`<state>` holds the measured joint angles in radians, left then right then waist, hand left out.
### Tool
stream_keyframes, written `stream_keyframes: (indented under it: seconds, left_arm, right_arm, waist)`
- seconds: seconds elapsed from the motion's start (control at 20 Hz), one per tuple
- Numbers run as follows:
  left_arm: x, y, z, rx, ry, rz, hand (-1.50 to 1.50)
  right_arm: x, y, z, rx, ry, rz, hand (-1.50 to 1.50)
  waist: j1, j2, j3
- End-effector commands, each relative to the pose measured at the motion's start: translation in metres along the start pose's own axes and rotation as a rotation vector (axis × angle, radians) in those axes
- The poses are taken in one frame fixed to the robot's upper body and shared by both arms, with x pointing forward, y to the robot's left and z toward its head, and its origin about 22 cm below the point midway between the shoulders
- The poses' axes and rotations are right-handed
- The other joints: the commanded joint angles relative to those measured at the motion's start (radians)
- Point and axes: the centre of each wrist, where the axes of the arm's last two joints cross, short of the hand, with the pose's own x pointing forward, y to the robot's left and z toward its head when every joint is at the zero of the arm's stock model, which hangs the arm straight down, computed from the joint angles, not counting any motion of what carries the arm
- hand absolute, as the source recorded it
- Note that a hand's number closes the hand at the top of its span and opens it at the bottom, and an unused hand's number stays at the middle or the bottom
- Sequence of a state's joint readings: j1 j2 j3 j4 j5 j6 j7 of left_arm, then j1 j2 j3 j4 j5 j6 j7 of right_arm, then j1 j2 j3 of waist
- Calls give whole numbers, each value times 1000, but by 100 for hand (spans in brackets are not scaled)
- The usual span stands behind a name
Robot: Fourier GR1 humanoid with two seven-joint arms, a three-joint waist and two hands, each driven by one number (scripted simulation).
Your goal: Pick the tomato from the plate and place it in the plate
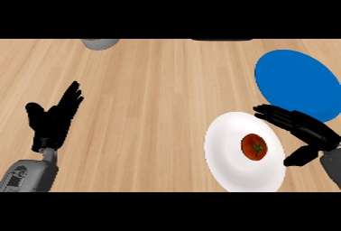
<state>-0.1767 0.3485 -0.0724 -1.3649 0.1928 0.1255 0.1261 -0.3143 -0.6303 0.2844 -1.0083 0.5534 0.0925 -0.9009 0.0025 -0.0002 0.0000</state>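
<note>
My right hand, fingers spread, hovers beside the small red tomato on the round white plate; left hand open, resting left.

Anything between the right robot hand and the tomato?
Head view: only a bare strip of the white plate lies between the right robot hand and the tomato; they are not touching.

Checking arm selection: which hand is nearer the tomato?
Right. The right hand is open just right of the tomato, at the white plate rim; the left hand rests far left.
</note>
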Motion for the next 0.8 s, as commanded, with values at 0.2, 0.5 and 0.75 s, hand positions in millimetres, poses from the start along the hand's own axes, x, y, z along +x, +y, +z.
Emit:
stream_keyframes:
  seconds: [0.2, 0.5, 0.75]
  left_arm:
    - [-1, 6, 14, -2, -13, -5, 0]
    - [-2, -1, -11, -3, -12, 3, 0]
    - [-11, -18, 1, 4, 8, 10, 0]
  right_arm:
    - [13, 0, -21, 118, 61, 74, -150]
    - [23, 32, -27, 106, 70, 88, -150]
    - [14, 39, -44, 109, 91, 105, -150]
  waist:
    - [3, 0, 0]
    - [-4, 1, 0]
    - [1, 1, 0]
